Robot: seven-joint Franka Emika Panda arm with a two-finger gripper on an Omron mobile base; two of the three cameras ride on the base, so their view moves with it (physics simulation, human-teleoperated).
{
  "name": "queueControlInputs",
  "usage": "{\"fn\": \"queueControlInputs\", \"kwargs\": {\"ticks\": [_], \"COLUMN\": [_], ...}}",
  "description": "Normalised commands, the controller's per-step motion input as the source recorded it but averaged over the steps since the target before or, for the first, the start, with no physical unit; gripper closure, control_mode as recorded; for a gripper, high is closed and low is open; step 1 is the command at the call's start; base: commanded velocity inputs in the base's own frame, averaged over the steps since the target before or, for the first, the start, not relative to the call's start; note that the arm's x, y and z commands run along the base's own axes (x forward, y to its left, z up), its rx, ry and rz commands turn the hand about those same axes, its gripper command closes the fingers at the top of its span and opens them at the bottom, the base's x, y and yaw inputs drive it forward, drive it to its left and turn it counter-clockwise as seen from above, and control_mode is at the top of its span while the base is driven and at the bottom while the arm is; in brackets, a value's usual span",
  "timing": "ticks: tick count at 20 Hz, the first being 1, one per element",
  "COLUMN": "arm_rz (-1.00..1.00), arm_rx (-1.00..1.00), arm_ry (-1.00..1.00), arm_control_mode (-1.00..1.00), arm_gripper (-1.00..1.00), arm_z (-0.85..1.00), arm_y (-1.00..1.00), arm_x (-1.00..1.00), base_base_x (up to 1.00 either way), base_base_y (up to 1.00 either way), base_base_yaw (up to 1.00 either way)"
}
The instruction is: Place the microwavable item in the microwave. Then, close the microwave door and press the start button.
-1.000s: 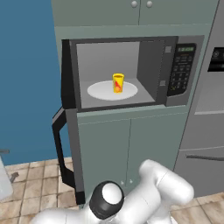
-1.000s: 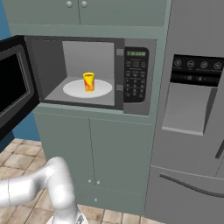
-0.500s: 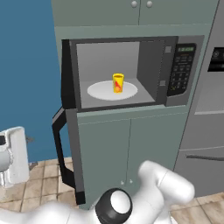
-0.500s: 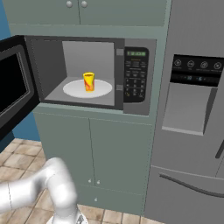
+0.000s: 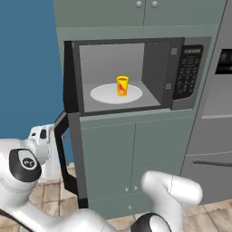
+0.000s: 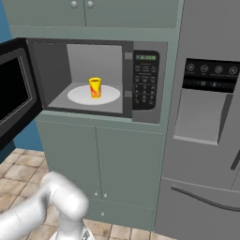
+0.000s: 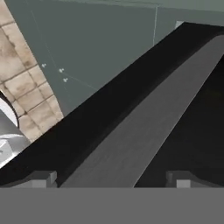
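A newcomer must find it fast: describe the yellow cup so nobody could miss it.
Find the black built-in microwave set in the grey-green cabinets, left of the fridge, its door swung open. On the white turntable inside stands the yellow cup, upright, with a red-orange mark on its side, the one bright thing there.

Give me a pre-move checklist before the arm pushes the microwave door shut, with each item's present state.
1. Small yellow cup with a red-orange mark stands upright on the white round turntable: ok.
2. Cup sits fully inside the wide black built-in microwave, clear of the doorway: ok.
3. Large black microwave door with a vertical bar handle is swung wide open, not yet closed: ok for pushing.
4. Gripper is open and holds nothing: ok.
5. Gripper is close against the door's dark edge; whether it touches: cannot tell.
6. Black keypad panel with a small green display is unobstructed for the start press: ok.
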Motion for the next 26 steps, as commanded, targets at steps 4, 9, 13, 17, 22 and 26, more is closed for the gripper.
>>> {"fn": "queueControlInputs", "kwargs": {"ticks": [4, 9, 13, 17, 22, 26], "arm_rz": [0.00, 0.00, -0.01, -0.01, 0.00, 0.00], "arm_rx": [0.12, 0.13, 0.12, 0.10, 0.08, 0.07], "arm_ry": [0.00, 0.00, 0.00, -0.01, -0.01, -0.02], "arm_control_mode": [-1.00, -1.00, -1.00, -1.00, -1.00, -1.00], "arm_gripper": [-1.00, -1.00, -1.00, -1.00, -1.00, -1.00], "arm_z": [0.00, 0.01, 0.04, 0.18, 0.20, 0.20], "arm_y": [-1.00, -1.00, -1.00, -0.98, -0.91, -0.74], "arm_x": [0.00, 0.00, 0.09, 0.24, 0.31, 0.37], "base_base_x": [0.00, 0.00, 0.00, 0.00, 0.00, 0.00], "base_base_y": [0.00, 0.00, 0.00, 0.00, 0.00, 0.00], "base_base_yaw": [0.00, 0.00, 0.00, 0.00, 0.00, 0.00]}}
